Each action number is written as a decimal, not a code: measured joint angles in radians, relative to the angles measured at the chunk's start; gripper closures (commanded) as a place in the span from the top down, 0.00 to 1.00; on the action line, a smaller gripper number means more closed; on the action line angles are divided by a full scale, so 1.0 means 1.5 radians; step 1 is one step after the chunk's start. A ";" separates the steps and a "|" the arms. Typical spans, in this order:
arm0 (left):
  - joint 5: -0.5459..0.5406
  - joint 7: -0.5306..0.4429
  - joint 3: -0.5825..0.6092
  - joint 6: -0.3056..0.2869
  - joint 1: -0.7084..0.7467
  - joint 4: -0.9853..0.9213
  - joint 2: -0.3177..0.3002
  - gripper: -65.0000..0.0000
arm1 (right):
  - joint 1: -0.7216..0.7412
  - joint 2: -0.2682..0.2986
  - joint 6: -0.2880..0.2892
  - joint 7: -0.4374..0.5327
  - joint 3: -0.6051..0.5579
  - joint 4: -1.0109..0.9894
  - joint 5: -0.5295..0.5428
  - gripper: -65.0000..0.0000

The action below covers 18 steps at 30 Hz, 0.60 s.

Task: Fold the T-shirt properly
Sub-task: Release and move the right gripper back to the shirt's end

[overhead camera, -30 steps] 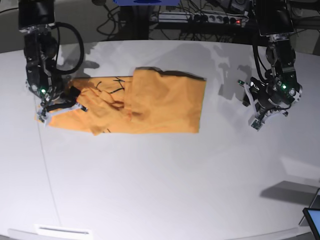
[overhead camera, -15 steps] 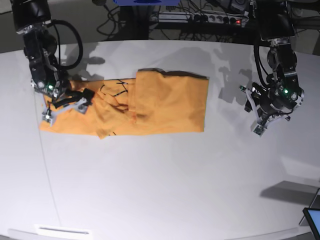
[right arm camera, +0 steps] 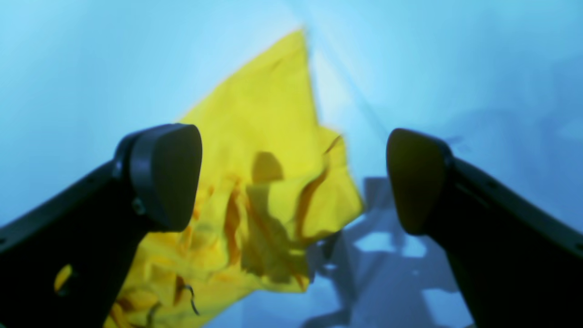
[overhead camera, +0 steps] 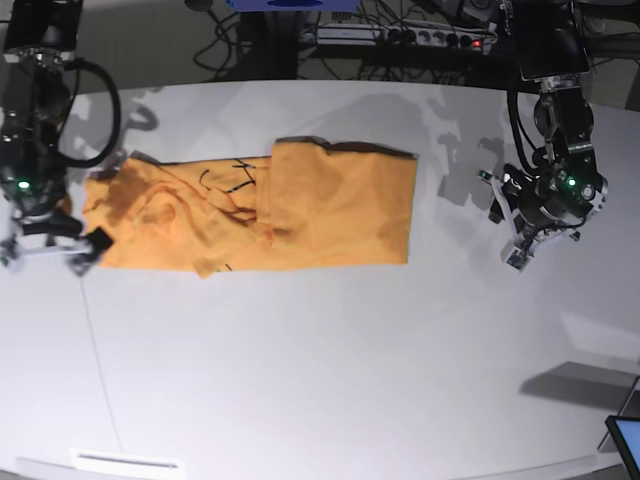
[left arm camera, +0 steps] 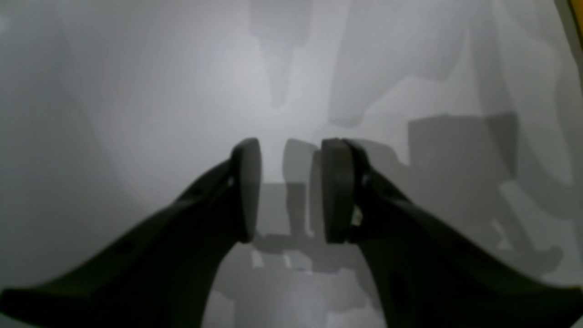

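Note:
The orange T-shirt (overhead camera: pixel 330 210) lies partly folded on the white table (overhead camera: pixel 320 380), a smooth doubled panel on its right half and a rumpled left half with thin dark squiggles. My right gripper (overhead camera: pixel 50 248) hovers just off the cloth's left end, open wide and holding nothing. The right wrist view shows the T-shirt (right arm camera: pixel 268 136) lying beyond the right gripper (right arm camera: pixel 291 150), untouched by either finger. My left gripper (overhead camera: pixel 513 250) hangs over bare table to the right of the shirt. In its wrist view the left gripper (left arm camera: pixel 291 146) shows a narrow empty gap between its pads.
A power strip (overhead camera: pixel 400 38) and cables lie behind the table's far edge. A screen corner (overhead camera: pixel 625 440) pokes in at the bottom right. A white strip (overhead camera: pixel 125 462) sits at the front left edge.
My right gripper opened, let go of the shirt's left end and moved left and up off the cloth. That end now lies spread on the table. The left arm barely moved.

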 measured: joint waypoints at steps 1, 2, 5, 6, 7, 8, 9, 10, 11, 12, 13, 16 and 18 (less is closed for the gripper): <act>0.000 0.000 0.000 0.000 -0.001 0.000 0.000 0.35 | 0.000 0.000 0.000 0.000 0.019 0.000 -0.001 0.96; 0.000 0.000 0.000 0.000 -0.001 0.000 0.000 0.35 | 0.000 -0.002 0.000 0.001 0.038 0.000 -0.001 0.96; 0.000 0.000 0.000 0.000 -0.001 0.000 0.000 0.35 | 0.000 -0.027 -0.001 0.006 0.098 -0.006 -0.005 0.96; 0.000 0.000 0.000 0.000 -0.001 0.000 0.000 0.35 | -0.003 -0.033 -0.002 0.001 0.108 -0.007 -0.005 0.96; 0.000 0.000 0.000 0.000 -0.001 0.000 0.000 0.35 | -0.005 -0.037 -0.002 -0.016 0.115 -0.008 -0.003 0.96; 0.000 0.000 -0.001 0.000 -0.001 0.000 0.000 0.35 | -0.004 -0.046 0.023 -0.029 0.122 -0.008 -0.003 0.96; 0.000 0.000 -0.002 0.000 -0.001 0.000 0.000 0.35 | -0.004 -0.056 0.049 -0.030 0.128 -0.008 -0.006 0.96; 0.000 0.000 -0.003 0.000 -0.001 0.000 0.000 0.35 | -0.003 -0.067 0.059 -0.035 0.131 -0.008 -0.005 0.96; -0.001 0.000 -0.003 0.000 -0.002 0.000 0.001 0.35 | -0.004 -0.079 0.074 -0.046 0.136 -0.008 -0.005 0.96; -0.001 0.000 -0.003 0.000 -0.002 0.000 0.001 0.35 | -0.004 -0.089 0.087 -0.048 0.137 -0.009 -0.002 0.96; 0.000 0.000 -0.003 0.000 -0.002 0.000 0.000 0.35 | -0.004 -0.097 0.094 -0.048 0.137 -0.009 -0.003 0.95; 0.002 0.000 -0.003 0.000 -0.001 0.000 -0.001 0.35 | -0.002 -0.104 0.111 -0.047 0.137 -0.009 -0.001 0.95; -0.001 0.000 -0.003 0.000 -0.001 0.000 -0.001 0.35 | -0.002 -0.104 0.115 -0.047 0.137 -0.009 -0.003 0.95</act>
